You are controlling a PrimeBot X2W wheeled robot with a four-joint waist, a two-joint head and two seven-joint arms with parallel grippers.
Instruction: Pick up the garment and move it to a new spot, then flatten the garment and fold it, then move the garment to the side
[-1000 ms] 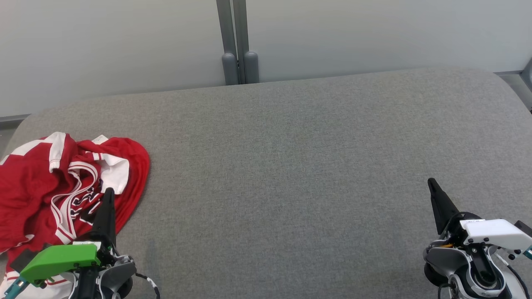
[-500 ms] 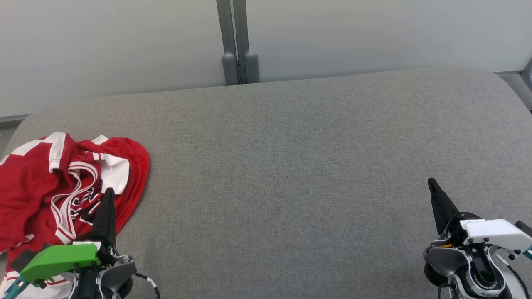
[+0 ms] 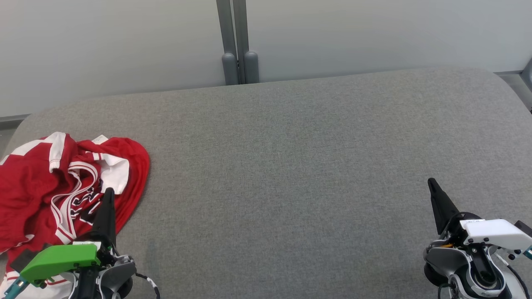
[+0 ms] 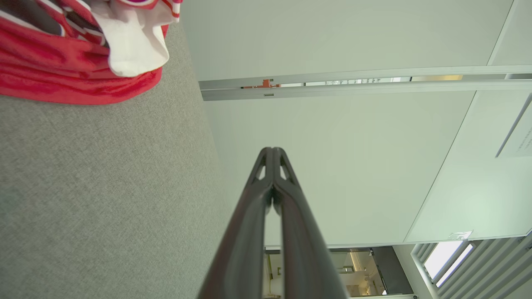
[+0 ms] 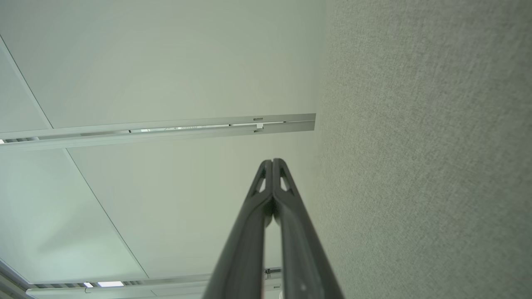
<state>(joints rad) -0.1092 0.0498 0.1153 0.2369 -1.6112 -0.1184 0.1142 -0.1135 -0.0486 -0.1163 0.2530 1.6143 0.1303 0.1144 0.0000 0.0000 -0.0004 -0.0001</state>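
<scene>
The biggest thing in front of me is the worktop, a broad slab covered in grey woven fabric with rounded far corners. It spans nearly the full width of my head view. Behind it stands a pale wall of smooth panels, split by a grey double post that comes down to the worktop's far edge a little left of centre. My wrist views show thin metal rails running between those panels.

The garment, a red jersey with white trim and dark lettering, lies crumpled at the worktop's left end and runs off the left edge of the head view.

My left tool, under its green cover, points toward the wall with its tip over the garment's near right part. I cannot tell whether it touches the cloth. Its two fingers are pressed together, closed on themselves. My right tool, under a white cover, sits over bare fabric at the near right, well apart from the garment, fingers likewise pressed together.
</scene>
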